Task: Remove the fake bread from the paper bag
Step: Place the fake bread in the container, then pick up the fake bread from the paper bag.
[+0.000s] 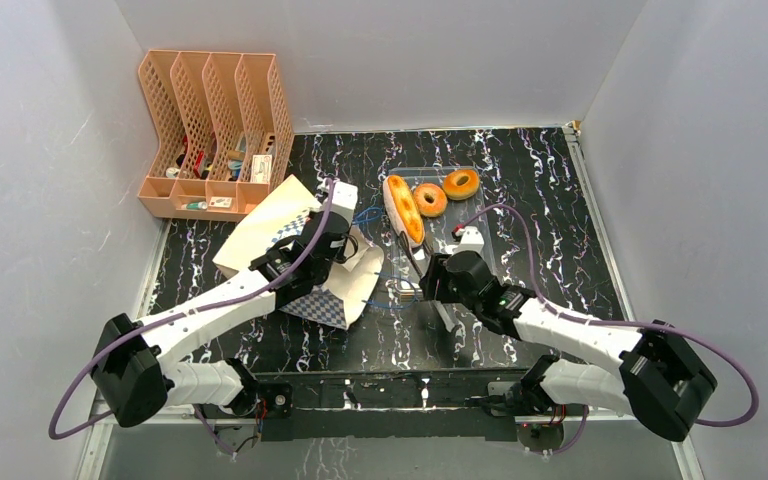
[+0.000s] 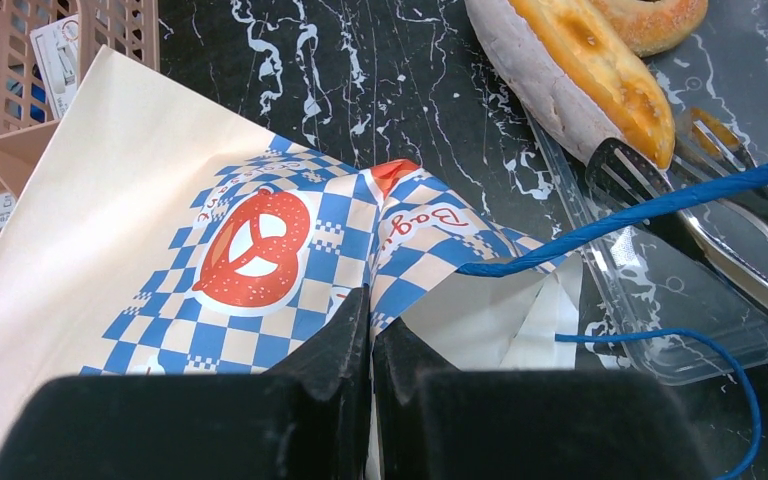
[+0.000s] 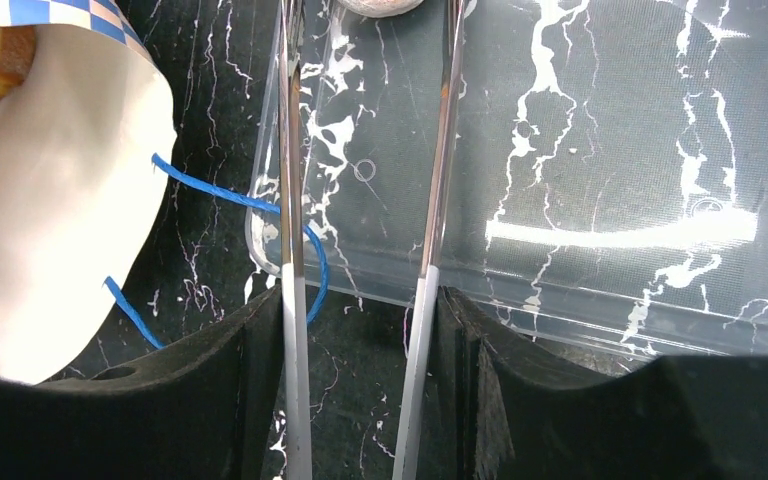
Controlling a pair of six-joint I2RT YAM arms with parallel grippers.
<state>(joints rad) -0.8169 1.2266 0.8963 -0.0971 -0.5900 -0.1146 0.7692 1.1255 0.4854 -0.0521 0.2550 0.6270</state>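
Marble table (image 1: 560, 200), left gripper (image 2: 371, 305) clamped on the paper bag (image 2: 160, 230), right gripper (image 3: 355, 310) squeezing tongs (image 3: 293, 200). Hold the mouth wide, I'd say.

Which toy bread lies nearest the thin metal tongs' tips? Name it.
The long golden loaf; both orange-brown glazed rings sit farther back.

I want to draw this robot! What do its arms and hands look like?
The left arm and right arm are white tubes with chunky black joints. A purple cable loops along each. The left hand and right hand each have two blocky black fingers.
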